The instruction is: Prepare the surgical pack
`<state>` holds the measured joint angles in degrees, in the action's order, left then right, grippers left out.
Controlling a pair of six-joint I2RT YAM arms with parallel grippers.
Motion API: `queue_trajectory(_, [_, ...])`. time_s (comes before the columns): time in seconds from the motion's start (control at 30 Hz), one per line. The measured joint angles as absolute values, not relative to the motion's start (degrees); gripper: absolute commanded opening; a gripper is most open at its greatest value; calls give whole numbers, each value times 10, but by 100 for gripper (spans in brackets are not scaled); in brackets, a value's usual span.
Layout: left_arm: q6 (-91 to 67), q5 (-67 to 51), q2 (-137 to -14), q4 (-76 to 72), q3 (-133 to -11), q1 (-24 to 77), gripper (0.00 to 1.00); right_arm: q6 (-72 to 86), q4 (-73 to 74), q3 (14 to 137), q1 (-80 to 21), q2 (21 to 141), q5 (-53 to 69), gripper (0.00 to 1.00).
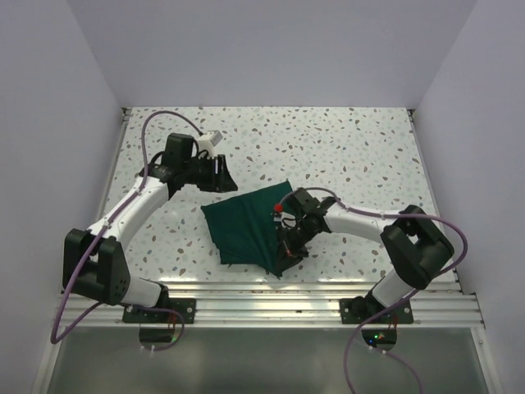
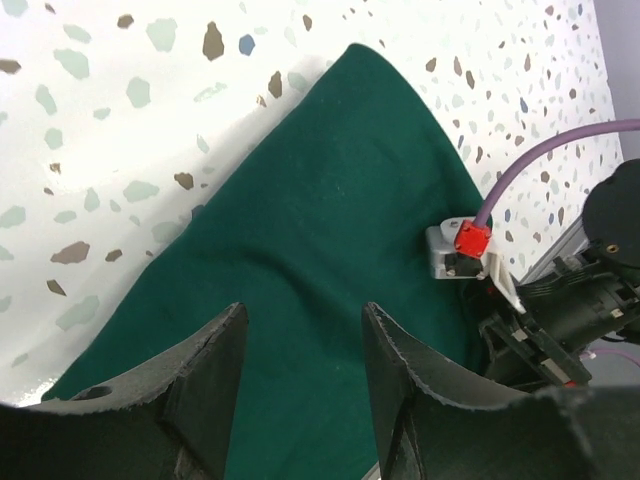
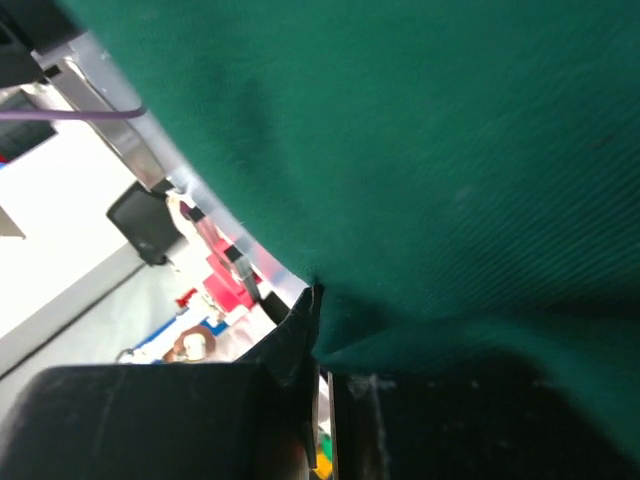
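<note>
**Green cloth bunched at the near middle of a speckled table, right pincer nipping its edge**

The table (image 1: 344, 148) is showing a white top flecked all over with grey and brown chips, and it is filling the floor of a plain booth. Pale lavender-white walls (image 1: 49, 123) are closing it in on the left, the right and the far side. Along the near edge a ribbed metal rail (image 1: 271, 300) is carrying both arm bases, and a purple cable (image 1: 160, 123) is looping from each arm.

The green cloth (image 1: 246, 226) is lying on the near middle of the table as a rumpled, folded shape, its far corner pointing away from the bases. From the left wrist view its surface is looking smooth and dark, with bare speckled top on the far side of it.

The right gripper (image 1: 287, 245) is sitting at the cloth's near right edge with its fingers pressed together on a fold of the fabric; the right wrist view is showing the cloth drawn into the pinch (image 3: 316, 300) and draping across most of the frame.

The left gripper (image 1: 220, 174) is hovering just beyond the cloth's far left edge, its fingers (image 2: 215, 370) spread apart and holding nothing.
</note>
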<state>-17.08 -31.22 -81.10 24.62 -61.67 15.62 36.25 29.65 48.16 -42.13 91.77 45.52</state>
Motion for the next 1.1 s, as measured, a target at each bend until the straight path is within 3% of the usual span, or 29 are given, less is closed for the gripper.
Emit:
queue_trajectory(0.3, [-156,-303,-812,255,-616,162,55,317,357,564,-425,915,443,16])
queue_trajectory(0.57, [-136,-289,-785,255,-598,205,56,324,319,443,-424,907,430,32])
queue_trajectory(0.73, [-119,-255,-783,263,-595,263,55,320,306,440,-424,908,424,62])
queue_trajectory(0.97, [-95,-177,-776,282,-585,353,55,319,366,458,-409,840,361,81])
queue_trajectory(1.1, [-86,-132,-762,284,-562,411,56,336,403,459,-328,739,321,92])
